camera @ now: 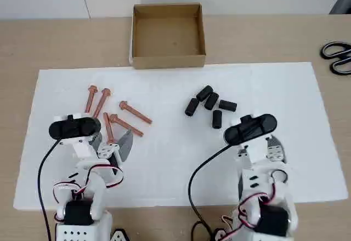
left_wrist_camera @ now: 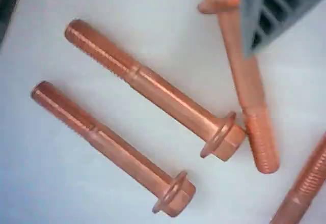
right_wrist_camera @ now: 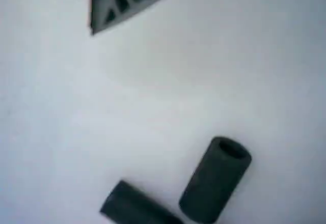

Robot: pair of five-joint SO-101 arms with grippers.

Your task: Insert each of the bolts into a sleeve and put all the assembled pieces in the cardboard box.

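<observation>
Bolts are crowded under the left gripper, claw spread; two could be pinched together. Right gripper claw: cannot be told.

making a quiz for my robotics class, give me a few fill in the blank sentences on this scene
1. The cardboard box is ___.
2. The copper bolts lie on the white sheet by the ___ arm.
3. The black sleeves number ___.
4. The scissors lie on the robot's ___ side.
Missing words: empty, left, five, right.
</observation>
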